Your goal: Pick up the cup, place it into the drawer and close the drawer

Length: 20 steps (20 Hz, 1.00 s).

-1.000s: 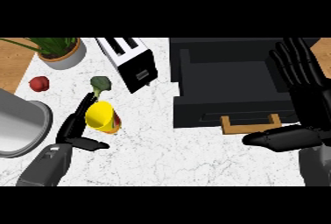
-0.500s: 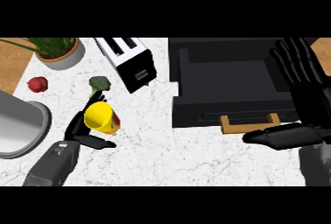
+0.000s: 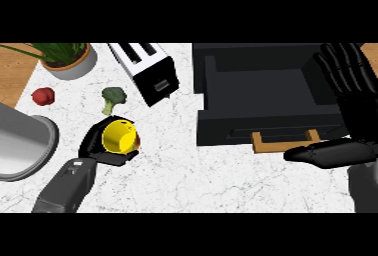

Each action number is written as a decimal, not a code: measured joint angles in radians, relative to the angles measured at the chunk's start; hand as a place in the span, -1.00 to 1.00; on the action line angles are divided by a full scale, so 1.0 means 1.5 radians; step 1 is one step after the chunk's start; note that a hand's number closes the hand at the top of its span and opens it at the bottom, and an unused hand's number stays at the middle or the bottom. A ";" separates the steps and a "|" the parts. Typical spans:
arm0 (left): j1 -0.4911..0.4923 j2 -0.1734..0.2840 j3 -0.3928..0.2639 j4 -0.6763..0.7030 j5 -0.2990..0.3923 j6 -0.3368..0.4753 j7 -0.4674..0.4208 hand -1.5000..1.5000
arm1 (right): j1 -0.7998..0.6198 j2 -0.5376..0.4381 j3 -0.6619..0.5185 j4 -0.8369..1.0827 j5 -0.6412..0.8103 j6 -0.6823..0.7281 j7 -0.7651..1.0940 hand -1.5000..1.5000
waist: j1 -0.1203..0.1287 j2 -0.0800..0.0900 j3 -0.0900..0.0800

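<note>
The yellow cup (image 3: 120, 136) sits on the white marble counter (image 3: 221, 180), below a broccoli floret (image 3: 112, 97) and well left of the open black drawer (image 3: 258, 95), and the left hand (image 3: 100, 145) has its black fingers curled around it, grasping it from the left and underneath. To my eye the sensible thing is to make sure the fingers wrap the cup's body before lifting, then raise it high enough to clear the drawer's front wall and its wooden handle (image 3: 284, 141). The right hand (image 3: 347, 95) rests at the drawer's right side with fingers straight and released, holding nothing, so the carry should pass wide of the toaster (image 3: 148, 70).
</note>
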 measured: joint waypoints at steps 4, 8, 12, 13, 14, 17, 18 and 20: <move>0.002 -0.008 0.010 -0.020 0.002 0.054 -0.033 1.00 | 0.003 -0.004 -0.006 -0.003 -0.005 0.003 0.001 -1.00 | 0.001 -0.001 0.000; -0.007 -0.016 0.044 -0.034 0.035 0.063 -0.042 1.00 | 0.004 -0.008 -0.013 -0.007 -0.012 0.005 0.008 -1.00 | 0.005 -0.003 0.001; 0.018 -0.029 0.094 -0.051 0.078 0.102 -0.064 1.00 | 0.017 -0.007 -0.020 -0.006 -0.013 0.004 0.001 -1.00 | 0.014 -0.006 0.002; 0.018 -0.034 0.100 -0.057 0.085 0.107 -0.065 1.00 | 0.021 -0.005 -0.017 -0.013 -0.011 0.002 0.006 -1.00 | 0.016 -0.007 0.002; 0.019 -0.036 0.104 -0.064 0.090 0.108 -0.065 1.00 | 0.023 -0.008 -0.020 -0.010 -0.012 0.006 0.003 -1.00 | 0.017 -0.008 0.002; -0.001 -0.046 0.099 -0.098 0.094 0.111 -0.049 1.00 | 0.042 -0.006 -0.019 -0.023 -0.009 0.008 0.004 -1.00 | 0.022 -0.011 0.003; -0.002 -0.049 0.094 -0.108 0.092 0.111 -0.046 1.00 | 0.047 -0.008 -0.022 -0.026 -0.010 0.008 0.004 -1.00 | 0.023 -0.012 0.003; -0.012 -0.060 0.079 -0.140 0.088 0.113 -0.031 1.00 | 0.040 -0.013 -0.030 -0.022 -0.014 0.009 0.008 -1.00 | 0.028 -0.014 0.004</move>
